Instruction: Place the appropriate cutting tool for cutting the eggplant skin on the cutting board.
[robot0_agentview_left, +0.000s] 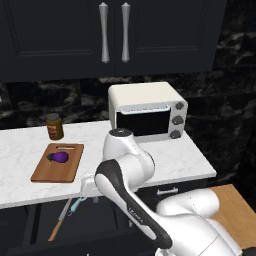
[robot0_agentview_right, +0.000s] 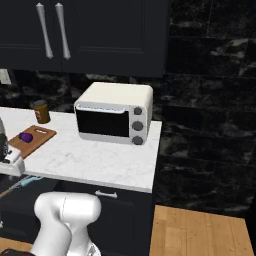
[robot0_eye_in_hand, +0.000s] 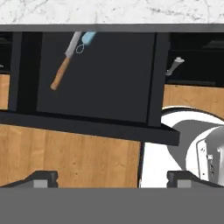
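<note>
On the left of the marble surface (robot0_agentview_left: 165, 155) the jar (robot0_agentview_left: 55, 126) stands just behind the cutting board (robot0_agentview_left: 59, 163), which carries the eggplant (robot0_agentview_left: 58, 158) near its far end. Below the surface edge an open drawer (robot0_eye_in_hand: 96, 78) holds the knife (robot0_agentview_left: 59, 223) and, just beside its blade end, the peeler (robot0_agentview_left: 76, 205). In the hand view the peeler (robot0_eye_in_hand: 85, 40) lies at the back of the drawer, touching or nearly touching the knife blade (robot0_eye_in_hand: 72, 46); its long axis runs diagonally, roughly parallel to the knife, with the looped head toward the knife and the drawer front and the blue handle toward the rear. The gripper (robot0_eye_in_hand: 111, 179) hangs above the drawer front with fingers (robot0_eye_in_hand: 41, 178) spread wide and holding nothing. To the right stands the toaster oven (robot0_agentview_left: 147, 112). Probable faults from here: because the two tools lie so close together, a descent offset toward the knife could close on the blade or take both items; a grasp across the thin loop instead of the handle could slip; and the surface edge overhanging the rear of the drawer may obstruct a vertical approach.
</note>
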